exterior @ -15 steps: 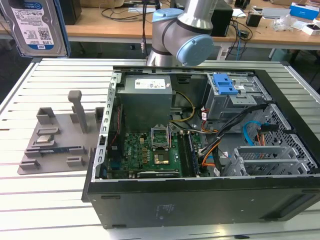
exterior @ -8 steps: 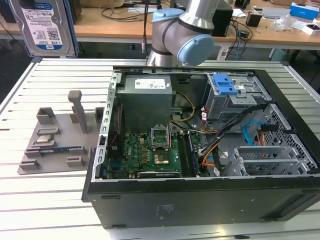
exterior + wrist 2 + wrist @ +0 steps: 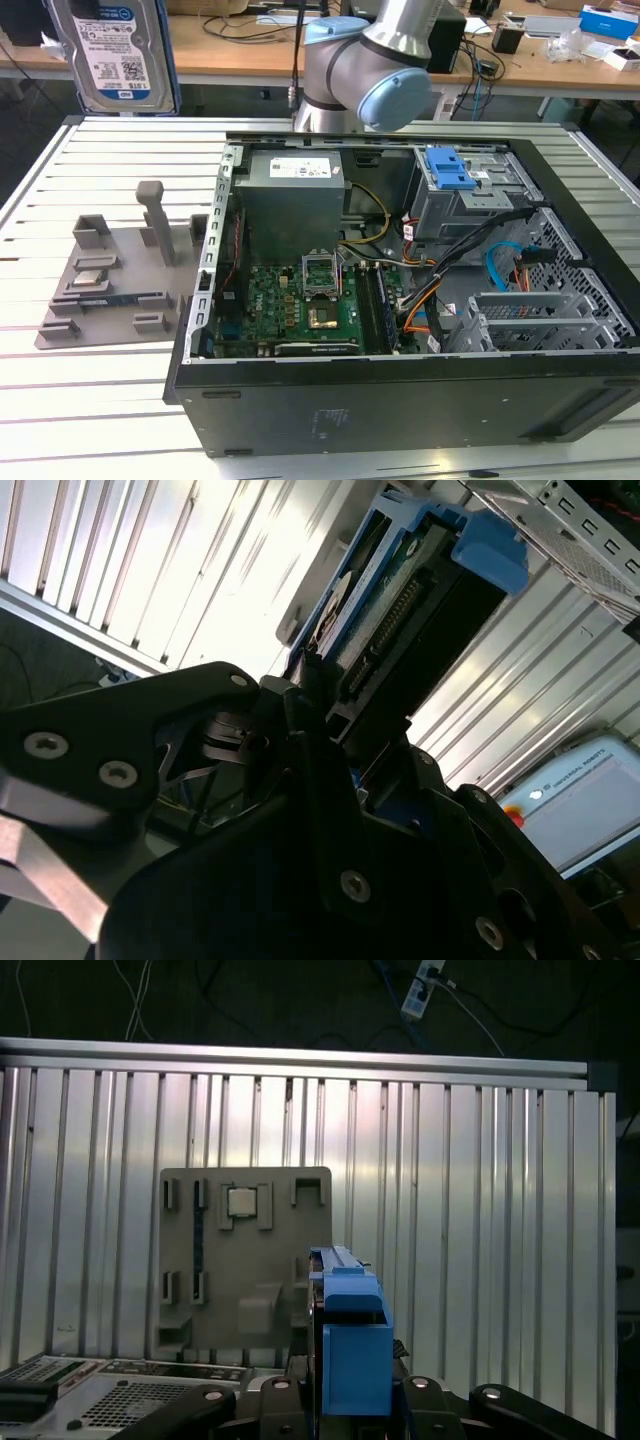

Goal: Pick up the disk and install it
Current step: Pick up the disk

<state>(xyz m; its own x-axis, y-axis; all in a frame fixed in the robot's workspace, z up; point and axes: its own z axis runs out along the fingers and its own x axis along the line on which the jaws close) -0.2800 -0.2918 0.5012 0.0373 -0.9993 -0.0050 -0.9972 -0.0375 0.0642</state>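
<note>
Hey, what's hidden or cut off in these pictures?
1. Exterior view: the disk is cut off by the top edge.
2. First wrist view: the disk stands edge-on, label unseen; the claw covers its lower end.
3. Second wrist view: the claw's dark body hides much of the disk.

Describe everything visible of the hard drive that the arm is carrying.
The flat rectangular silver-grey hard drive bears a blue-and-white printed label and sits in a bright blue plastic bracket. It hangs upright in the exterior view, clear of the slatted metal table. The second wrist view shows its connector edge. The jaws of the black gripper are closed on it from both sides of the bracket.
</note>
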